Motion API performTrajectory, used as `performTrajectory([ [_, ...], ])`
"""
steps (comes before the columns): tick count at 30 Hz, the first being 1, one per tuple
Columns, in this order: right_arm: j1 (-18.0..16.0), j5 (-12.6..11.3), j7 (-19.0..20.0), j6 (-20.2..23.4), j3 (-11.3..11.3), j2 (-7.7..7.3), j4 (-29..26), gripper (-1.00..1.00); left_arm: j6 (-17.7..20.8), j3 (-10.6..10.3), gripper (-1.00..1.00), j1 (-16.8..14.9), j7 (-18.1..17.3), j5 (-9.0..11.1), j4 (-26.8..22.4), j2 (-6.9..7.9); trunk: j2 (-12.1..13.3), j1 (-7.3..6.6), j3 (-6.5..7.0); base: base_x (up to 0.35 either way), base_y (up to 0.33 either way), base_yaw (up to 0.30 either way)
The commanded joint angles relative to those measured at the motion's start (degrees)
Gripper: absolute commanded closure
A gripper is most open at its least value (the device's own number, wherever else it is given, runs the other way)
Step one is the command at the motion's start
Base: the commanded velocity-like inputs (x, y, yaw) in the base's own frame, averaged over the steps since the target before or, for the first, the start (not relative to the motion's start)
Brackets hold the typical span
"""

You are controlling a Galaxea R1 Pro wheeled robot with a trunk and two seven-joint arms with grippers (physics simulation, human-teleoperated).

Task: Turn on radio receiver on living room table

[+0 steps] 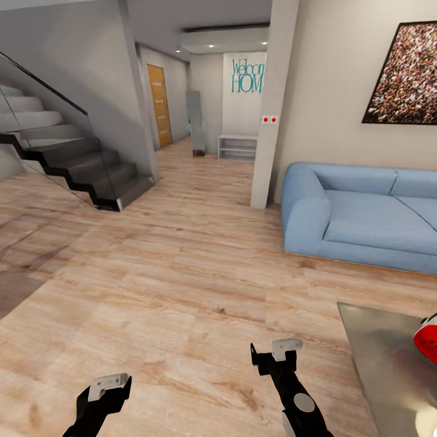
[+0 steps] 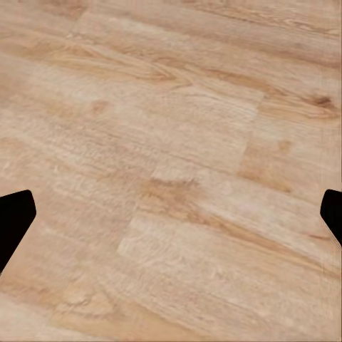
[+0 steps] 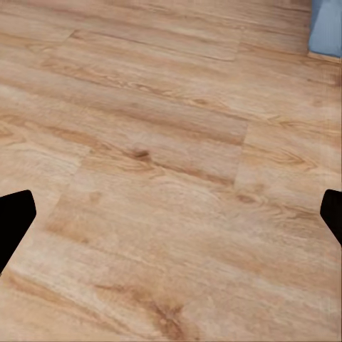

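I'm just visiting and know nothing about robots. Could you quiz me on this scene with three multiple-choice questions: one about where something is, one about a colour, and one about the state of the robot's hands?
1. Where does the radio receiver sit in the head view?
A. On the staircase
B. On the table at the right edge
C. On the sofa

2. What colour is the sofa?
A. Light blue
B. Dark green
C. Brown

3. What state are the two grippers in?
A. Both shut on the radio
B. One holds a cup
C. Both open and empty

Answers:
1. B, the red radio rests on the glossy grey table, cut off by the picture's edge.
2. A, its cushions and arm are light blue.
3. C, the left gripper and right gripper show fingertips far apart with bare wood floor between them.
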Motion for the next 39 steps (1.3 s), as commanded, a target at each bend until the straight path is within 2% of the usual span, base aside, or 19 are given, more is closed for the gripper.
performTrajectory([
  [1, 0.0, 0.0, 0.0, 0.0, 0.0, 0.00, 0.0, -1.00, 0.0, 0.0, -1.00, 0.0, 0.0, 0.0, 0.0, 0.00, 0.0, 0.00, 0.00, 0.330, 0.000, 0.000],
  [39, 0.0, 0.0, 0.0, -0.1, 0.0, 0.00, 0.0, -1.00, 0.0, -0.1, -1.00, 0.0, 0.0, 0.0, 0.4, 0.00, 0.0, 0.00, 0.00, 0.330, 0.000, 0.000],
])
